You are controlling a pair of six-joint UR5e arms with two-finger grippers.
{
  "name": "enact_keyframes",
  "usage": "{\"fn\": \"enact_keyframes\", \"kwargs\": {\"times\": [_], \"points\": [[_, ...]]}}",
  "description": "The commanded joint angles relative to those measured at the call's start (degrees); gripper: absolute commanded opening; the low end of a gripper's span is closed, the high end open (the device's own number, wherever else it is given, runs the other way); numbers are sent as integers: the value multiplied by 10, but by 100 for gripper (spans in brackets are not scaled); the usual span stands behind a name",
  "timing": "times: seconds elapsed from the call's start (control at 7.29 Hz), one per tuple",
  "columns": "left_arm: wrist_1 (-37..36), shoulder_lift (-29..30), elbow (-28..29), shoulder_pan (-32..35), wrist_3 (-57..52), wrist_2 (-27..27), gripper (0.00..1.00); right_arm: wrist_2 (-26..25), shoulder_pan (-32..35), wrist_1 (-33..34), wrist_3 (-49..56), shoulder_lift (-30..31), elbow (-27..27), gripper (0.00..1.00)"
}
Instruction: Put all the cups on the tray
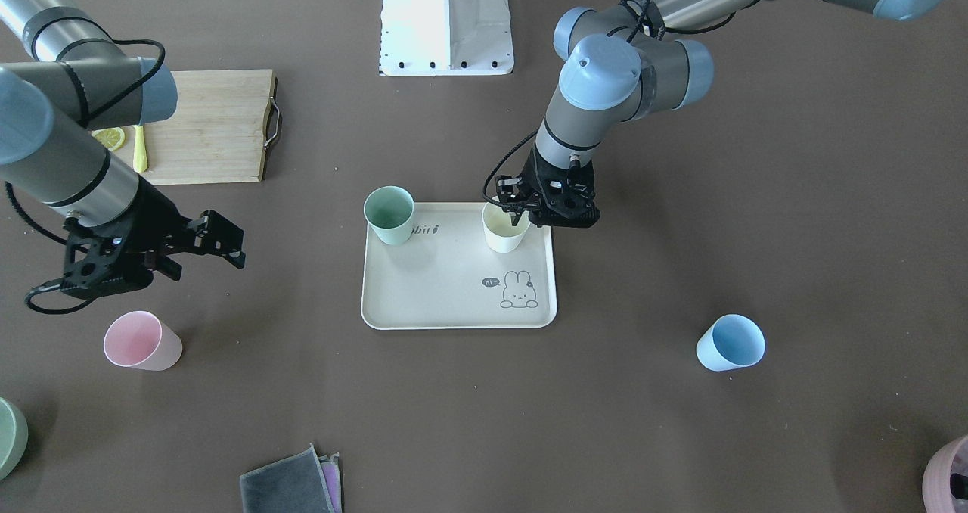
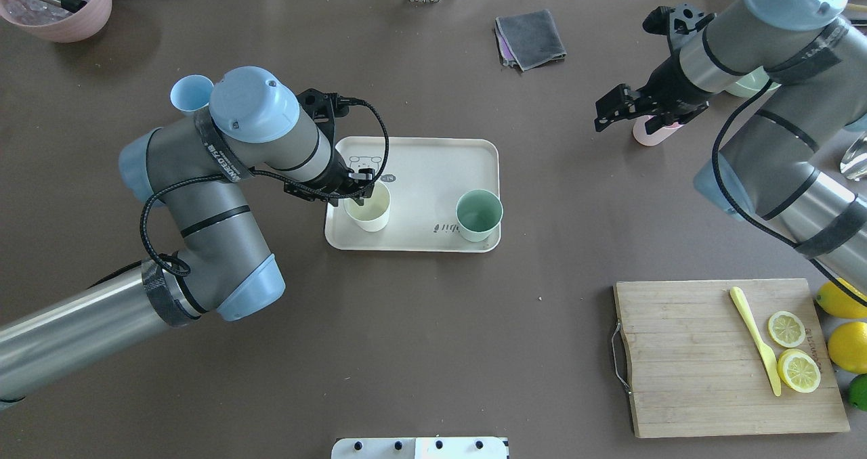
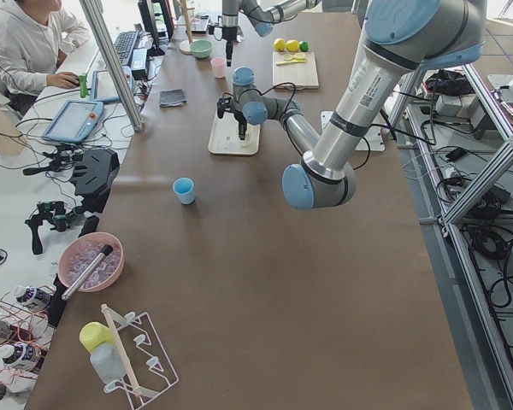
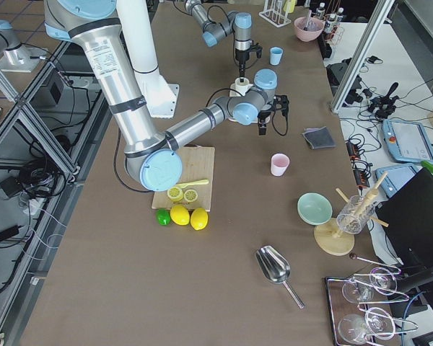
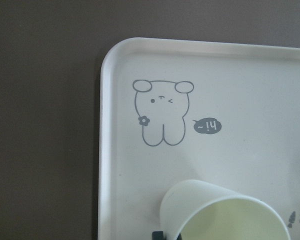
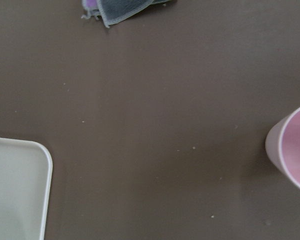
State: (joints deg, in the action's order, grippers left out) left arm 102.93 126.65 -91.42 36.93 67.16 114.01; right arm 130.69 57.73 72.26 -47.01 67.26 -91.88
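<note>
The beige tray [image 1: 454,293] lies mid-table and holds the mint green cup [image 1: 389,215] and the cream white cup [image 1: 504,229], both upright. My left gripper [image 1: 514,212] is opening on the cream cup's rim, one finger inside it; the cup [image 5: 225,212] rests on the tray [image 5: 230,100]. The pale pink cup [image 1: 142,340] stands on the table off the tray. My right gripper [image 1: 204,262] is open and empty, hovering between the tray and the pink cup [image 6: 295,150]. The light blue cup [image 1: 730,342] stands alone on the table on the other side of the tray.
A wooden cutting board [image 2: 704,364] with lemon slices and a yellow knife lies near the robot's right. Folded cloths [image 2: 530,38] lie at the far edge. A pink bowl [image 2: 61,5] and a green bowl [image 1: 9,437] sit at the far corners.
</note>
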Motion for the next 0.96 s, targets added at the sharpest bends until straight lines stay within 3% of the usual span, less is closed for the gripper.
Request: {"fn": "enact_keyframes", "kwargs": {"times": [0.0,0.27,0.82], "points": [[-4,-4,7,45,-29,9,97,7,48,58,89,-3,45,100],[-4,-25,18,91,-89,30,97,-24,52,52,87,-20,109,99],[-3,-46,32,138,-148,43,97,-29,38,20,77,-23,162,87]]}}
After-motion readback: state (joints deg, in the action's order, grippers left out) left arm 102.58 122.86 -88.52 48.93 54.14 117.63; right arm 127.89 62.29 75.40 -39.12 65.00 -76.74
